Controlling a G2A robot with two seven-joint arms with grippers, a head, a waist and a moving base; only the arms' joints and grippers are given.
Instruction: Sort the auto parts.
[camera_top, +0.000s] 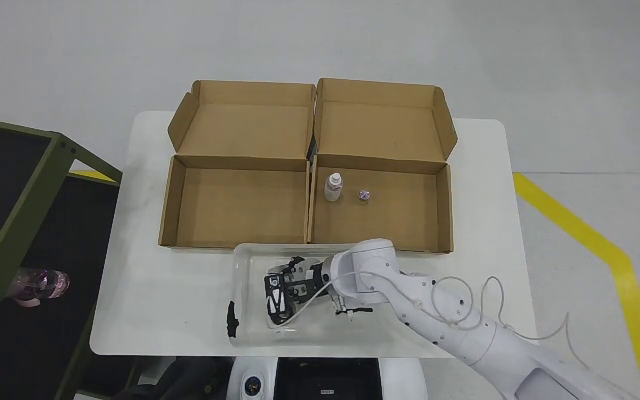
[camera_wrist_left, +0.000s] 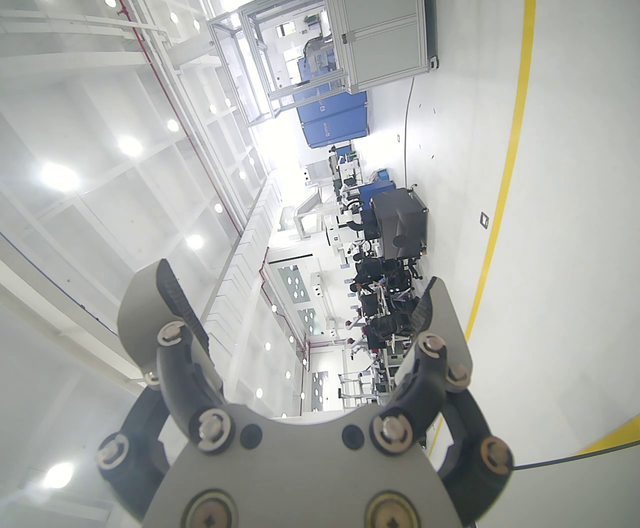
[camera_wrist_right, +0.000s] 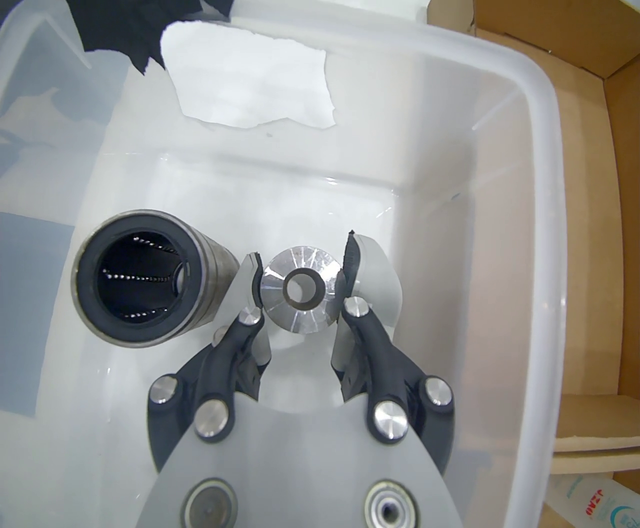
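Note:
My right gripper (camera_wrist_right: 302, 250) is down inside a clear plastic bin (camera_wrist_right: 505, 210) and is shut on a small silver ring-shaped part (camera_wrist_right: 300, 300), one finger on each side of it. Right beside it lies a larger steel bearing sleeve (camera_wrist_right: 140, 277) with a black bore. In the top view the right gripper (camera_top: 290, 293) sits over the left half of the bin (camera_top: 300, 247) at the table's front. My left gripper (camera_wrist_left: 300, 277) is open and holds nothing, with the room behind it.
Two open cardboard boxes stand behind the bin, the left box (camera_top: 240, 205) and the right box (camera_top: 400, 215). The right one holds a small white bottle (camera_top: 333, 186) and a small silver part (camera_top: 364, 195). A black piece (camera_top: 232, 322) sits at the bin's left end.

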